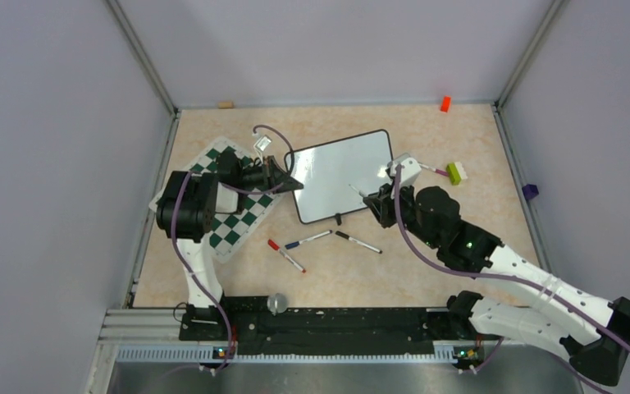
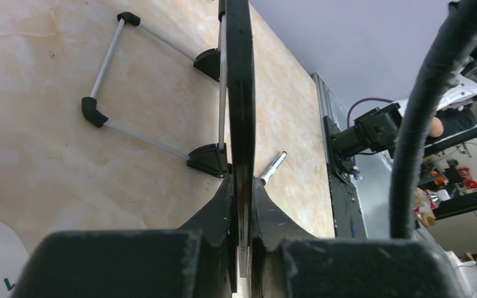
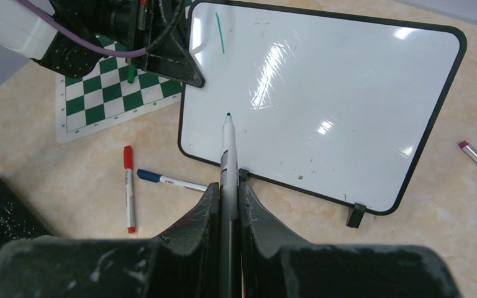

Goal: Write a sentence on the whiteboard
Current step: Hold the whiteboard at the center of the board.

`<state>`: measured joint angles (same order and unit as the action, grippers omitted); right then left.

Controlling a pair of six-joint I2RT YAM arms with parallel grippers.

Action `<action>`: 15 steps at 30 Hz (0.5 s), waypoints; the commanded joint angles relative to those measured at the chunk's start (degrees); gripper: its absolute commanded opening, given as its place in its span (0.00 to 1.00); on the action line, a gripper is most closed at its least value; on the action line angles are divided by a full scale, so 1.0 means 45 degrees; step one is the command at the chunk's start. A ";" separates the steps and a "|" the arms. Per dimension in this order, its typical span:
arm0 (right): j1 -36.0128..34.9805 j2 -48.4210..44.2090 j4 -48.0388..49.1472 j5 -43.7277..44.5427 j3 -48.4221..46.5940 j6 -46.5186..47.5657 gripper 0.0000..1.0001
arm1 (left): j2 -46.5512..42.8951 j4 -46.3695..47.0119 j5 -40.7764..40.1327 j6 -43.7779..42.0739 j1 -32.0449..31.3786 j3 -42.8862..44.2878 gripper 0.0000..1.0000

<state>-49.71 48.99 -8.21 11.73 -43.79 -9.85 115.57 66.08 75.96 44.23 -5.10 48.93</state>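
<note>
The whiteboard [image 1: 344, 176] stands tilted on its two black feet at mid table. My left gripper [image 1: 295, 182] is shut on its left edge, seen edge-on in the left wrist view [image 2: 241, 93] between the fingers [image 2: 220, 205]. My right gripper [image 1: 375, 199] is shut on a marker [image 3: 228, 149] with a teal tip, which points at the board's lower left face [image 3: 323, 93]. I cannot tell if the tip touches. Of the sentence only one short green stroke [image 3: 220, 32] shows, near the top left corner.
A green-and-white chessboard mat [image 1: 238, 222] lies under the left arm. Red [image 1: 285, 255], blue [image 1: 308, 240] and black [image 1: 358, 241] markers lie in front of the board. A pink-tipped marker [image 1: 433, 169] and a green-white block [image 1: 456, 172] lie to its right. An orange block [image 1: 445, 103] sits at the back.
</note>
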 commanded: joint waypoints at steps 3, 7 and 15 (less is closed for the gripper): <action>0.0079 0.0271 0.0157 -0.0508 -0.0884 0.0283 0.00 | 0.1492 0.5916 0.1436 0.5003 -0.0275 0.1109 0.00; 0.0090 0.0706 0.0076 -0.0767 -0.1129 0.0427 0.00 | 0.1808 0.5930 0.2150 0.5360 -0.0941 0.1758 0.00; 0.0071 0.2994 -0.0929 -0.0820 -0.2930 0.0162 0.00 | 0.1515 0.5939 0.2226 0.5086 -0.1073 0.1482 0.00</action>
<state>-49.71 59.37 -11.46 8.78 -51.68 -8.58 124.16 84.97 85.21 65.76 -10.39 55.70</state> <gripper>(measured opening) 0.115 0.074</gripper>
